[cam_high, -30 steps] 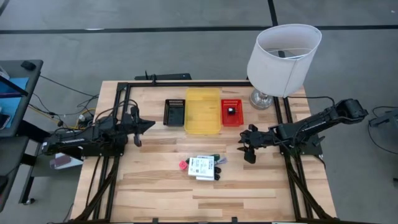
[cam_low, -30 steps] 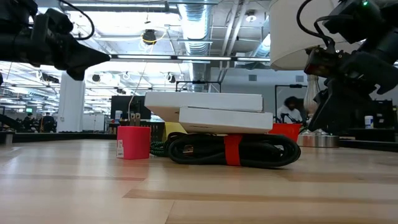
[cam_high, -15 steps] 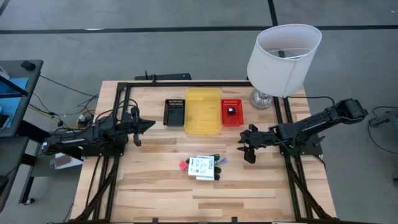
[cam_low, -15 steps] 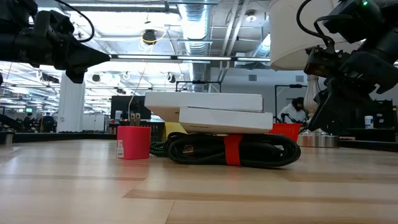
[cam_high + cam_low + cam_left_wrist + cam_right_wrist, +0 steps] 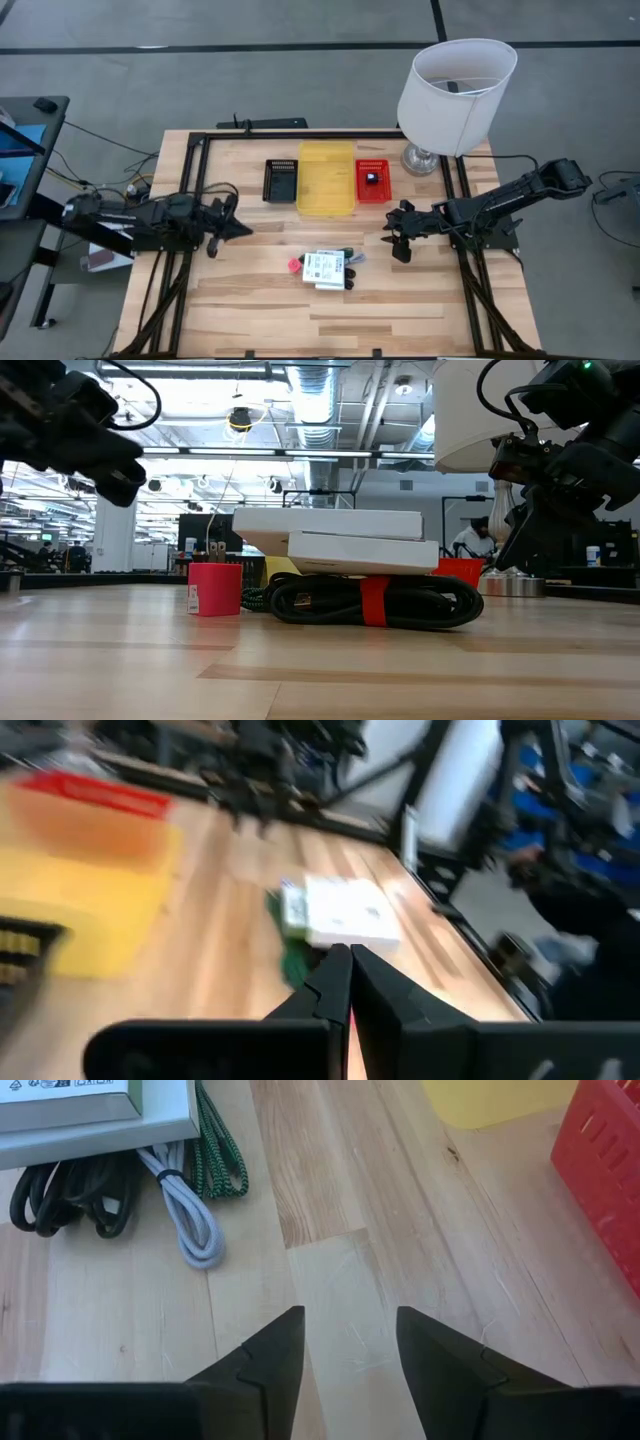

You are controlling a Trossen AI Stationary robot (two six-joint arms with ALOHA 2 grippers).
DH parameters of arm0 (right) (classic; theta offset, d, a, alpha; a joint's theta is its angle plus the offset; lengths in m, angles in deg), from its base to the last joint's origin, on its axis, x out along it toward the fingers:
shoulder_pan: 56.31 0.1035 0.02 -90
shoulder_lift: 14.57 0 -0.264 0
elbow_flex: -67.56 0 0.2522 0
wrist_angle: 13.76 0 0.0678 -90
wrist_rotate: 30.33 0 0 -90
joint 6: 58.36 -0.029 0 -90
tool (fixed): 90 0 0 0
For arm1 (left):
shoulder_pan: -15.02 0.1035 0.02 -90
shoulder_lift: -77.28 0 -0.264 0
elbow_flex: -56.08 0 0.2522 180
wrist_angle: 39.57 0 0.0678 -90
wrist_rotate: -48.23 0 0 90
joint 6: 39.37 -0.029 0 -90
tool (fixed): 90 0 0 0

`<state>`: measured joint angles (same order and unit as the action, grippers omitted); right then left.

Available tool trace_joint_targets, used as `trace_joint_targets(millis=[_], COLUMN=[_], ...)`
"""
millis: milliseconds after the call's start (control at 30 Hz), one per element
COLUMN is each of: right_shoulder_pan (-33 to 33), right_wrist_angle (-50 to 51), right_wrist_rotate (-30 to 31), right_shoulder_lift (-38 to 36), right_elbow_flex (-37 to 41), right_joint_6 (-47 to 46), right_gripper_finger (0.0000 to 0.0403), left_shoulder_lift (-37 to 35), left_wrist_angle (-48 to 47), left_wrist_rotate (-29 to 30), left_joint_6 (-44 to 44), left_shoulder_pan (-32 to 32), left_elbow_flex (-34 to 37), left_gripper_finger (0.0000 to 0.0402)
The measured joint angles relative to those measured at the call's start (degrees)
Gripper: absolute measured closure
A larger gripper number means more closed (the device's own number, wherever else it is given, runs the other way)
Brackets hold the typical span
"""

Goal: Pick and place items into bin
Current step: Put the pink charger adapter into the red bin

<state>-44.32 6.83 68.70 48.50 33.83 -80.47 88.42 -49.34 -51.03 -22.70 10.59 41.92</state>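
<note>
The items lie in a pile (image 5: 325,267) at the table's middle: two white labelled flat packs (image 5: 330,525) stacked on a coiled black cable with a red tie (image 5: 375,603), a small red piece (image 5: 215,588) beside them, and a grey cable (image 5: 190,1210) and green-and-black cord (image 5: 220,1160) at the pile's edge. A tiny black cube (image 5: 372,178) sits in the red bin (image 5: 372,192). My left gripper (image 5: 240,228) is shut and hovers left of the pile, pointing at it. My right gripper (image 5: 395,240) stands open over bare wood to the right of the pile.
A black bin (image 5: 282,180), a yellow bin (image 5: 326,190) and the red bin stand side by side at the table's far middle. A lamp with a white shade (image 5: 455,90) stands at the far right corner. Black frame rails (image 5: 300,135) run along the table's edges.
My left gripper, still shut, has swung toward the table's near edge and the item pile, turning and rolling a little as it went. The pile has not moved.
</note>
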Motion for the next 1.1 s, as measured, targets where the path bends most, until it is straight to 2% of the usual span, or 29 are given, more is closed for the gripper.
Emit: trace_joint_targets(millis=[167,400,500,700,833,967,1100], right_shoulder_pan=[-0.08,-0.09,-0.09,-0.09,-0.09,-0.09,-0.09], right_wrist_angle=[0.00,0.00,-0.01,-0.02,-0.01,0.00,0.02], right_wrist_rotate=[0.03,0.31,0.34,0.45,0.46,0.46,0.44], right_shoulder_lift=[0.00,0.00,0.00,0.00,0.00,0.00,0.02], right_elbow_flex=[0.00,0.00,0.00,0.00,0.00,0.00,0.00], right_joint_6=[0.00,0.02,0.01,0.00,0.00,0.02,0.02], right_gripper_finger=[0.0250,0.0252,0.0252,0.0254,0.0253,0.0254,0.0256], left_shoulder_lift=[2.82,3.10,3.10,3.10,3.12,3.94,6.03], left_wrist_angle=[0.11,0.43,0.41,0.41,-0.11,-1.26,-1.31], left_wrist_rotate=[4.25,9.83,11.36,13.95,14.15,14.26,13.84], left_joint_6=[-0.03,-0.54,-0.71,-1.05,2.40,7.31,11.63], left_shoulder_pan=[-5.81,-7.20,-7.21,-7.19,-7.29,-8.67,-11.34], left_elbow_flex=[0.00,0.00,0.00,0.00,0.00,0.00,0.00], left_gripper_finger=[0.0401,0.0391,0.0363,0.0282,0.0234,0.0205,0.0198])
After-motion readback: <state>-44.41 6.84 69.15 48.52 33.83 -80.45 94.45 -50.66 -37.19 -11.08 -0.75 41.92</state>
